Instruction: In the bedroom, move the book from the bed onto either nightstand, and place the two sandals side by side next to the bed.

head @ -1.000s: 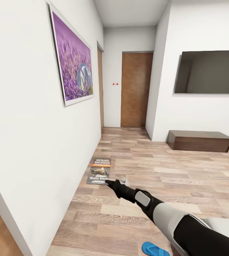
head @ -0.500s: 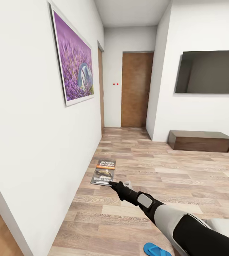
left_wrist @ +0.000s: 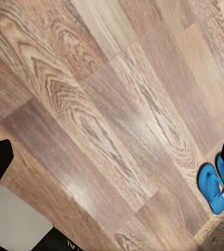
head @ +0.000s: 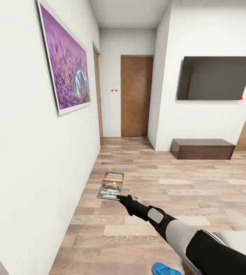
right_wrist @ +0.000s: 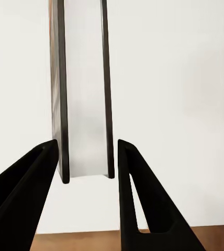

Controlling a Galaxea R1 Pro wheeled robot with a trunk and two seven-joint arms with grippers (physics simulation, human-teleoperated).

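Note:
My right gripper (head: 119, 196) is stretched out forward and shut on the near edge of the book (head: 112, 185), a dark paperback with "RICHARD BACHMAN" and an orange band, held flat above the plank floor close to the left wall. In the right wrist view the book (right_wrist: 86, 94) stands edge-on between the black fingers (right_wrist: 38, 162). One blue sandal (head: 165, 269) lies on the floor below my right arm. The left wrist view looks down on both sandals (left_wrist: 211, 187) lying side by side, with my left gripper (left_wrist: 117, 162) open above the floor. A light-grey mattress corner (head: 241, 238) of the bed is at the lower right.
A white wall with a purple framed picture (head: 63, 72) runs close along the left. A short hallway ahead ends in a brown door (head: 136, 95). A wall TV (head: 214, 78) hangs over a low dark-brown cabinet (head: 202, 149) at the right.
The head view has swung right, so the wall, door and TV sit further left. My right gripper first carried the book slightly right and away from the wall, still shut on it.

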